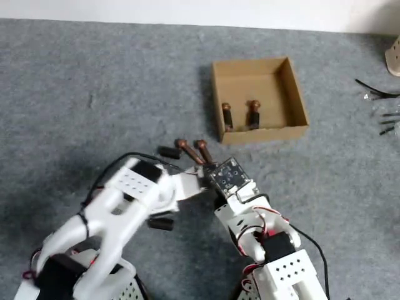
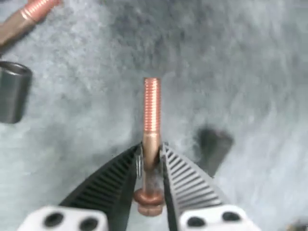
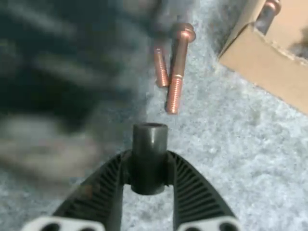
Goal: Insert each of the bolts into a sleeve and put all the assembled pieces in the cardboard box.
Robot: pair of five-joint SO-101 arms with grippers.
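My left gripper (image 2: 150,149) is pinched shut on a bolt (image 2: 151,110). The ribbed fingers grip the plain shank just above the head, and the threaded end sticks straight out past the tips. My right gripper (image 3: 149,156) is clamped around a black sleeve (image 3: 149,144), so it is only as far apart as the sleeve is wide. The sleeve's open mouth pokes out beyond the fingertips.

From above, both grippers are near the middle of the table (image 1: 75,94), a little toward its near edge. The bolt and sleeve do not touch.

Just beyond the tips, toward the far edge, two loose bolts (image 1: 189,153) lie side by side with their heads pointing away from me. They lie between my grippers and the box (image 1: 262,133). A second sleeve (image 1: 169,152) lies just left of them, and a third sleeve (image 1: 161,223) sits close beside my left arm, nearer the near edge.

The box stands right of centre toward the far edge, with its near wall facing the loose bolts. Two assembled pieces (image 1: 253,114) stand inside against that wall.

Dark cables (image 1: 378,94) trail along the right edge, well apart from everything else.
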